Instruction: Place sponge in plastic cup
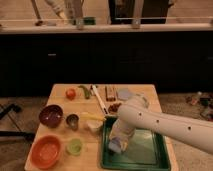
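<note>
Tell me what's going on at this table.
The robot's arm reaches in from the right. Its gripper is shut on the blue-grey sponge, low over the left end of the green tray. The light-green plastic cup stands on the wooden table just left of the tray, beside the orange bowl. The sponge is not yet in the cup.
</note>
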Controlling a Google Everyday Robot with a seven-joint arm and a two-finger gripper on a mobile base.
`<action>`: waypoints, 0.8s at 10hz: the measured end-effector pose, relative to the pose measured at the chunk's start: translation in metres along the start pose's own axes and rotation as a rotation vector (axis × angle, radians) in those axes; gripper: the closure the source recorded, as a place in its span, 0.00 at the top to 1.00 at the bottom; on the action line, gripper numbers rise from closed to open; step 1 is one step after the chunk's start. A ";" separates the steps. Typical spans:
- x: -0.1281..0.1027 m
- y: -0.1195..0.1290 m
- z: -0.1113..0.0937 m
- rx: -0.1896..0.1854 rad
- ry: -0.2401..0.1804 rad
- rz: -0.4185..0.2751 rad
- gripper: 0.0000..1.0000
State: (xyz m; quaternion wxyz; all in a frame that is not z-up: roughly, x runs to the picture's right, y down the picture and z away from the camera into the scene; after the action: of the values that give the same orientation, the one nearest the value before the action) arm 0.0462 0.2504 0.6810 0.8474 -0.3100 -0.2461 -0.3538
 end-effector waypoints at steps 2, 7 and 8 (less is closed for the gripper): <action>-0.008 -0.005 -0.003 -0.003 -0.005 -0.026 0.00; -0.008 -0.006 -0.003 0.001 -0.005 -0.027 0.00; -0.007 -0.001 -0.004 0.008 -0.006 -0.026 0.00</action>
State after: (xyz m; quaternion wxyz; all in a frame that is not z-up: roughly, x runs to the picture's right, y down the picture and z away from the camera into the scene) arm 0.0416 0.2498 0.6739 0.8434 -0.3044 -0.2542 -0.3626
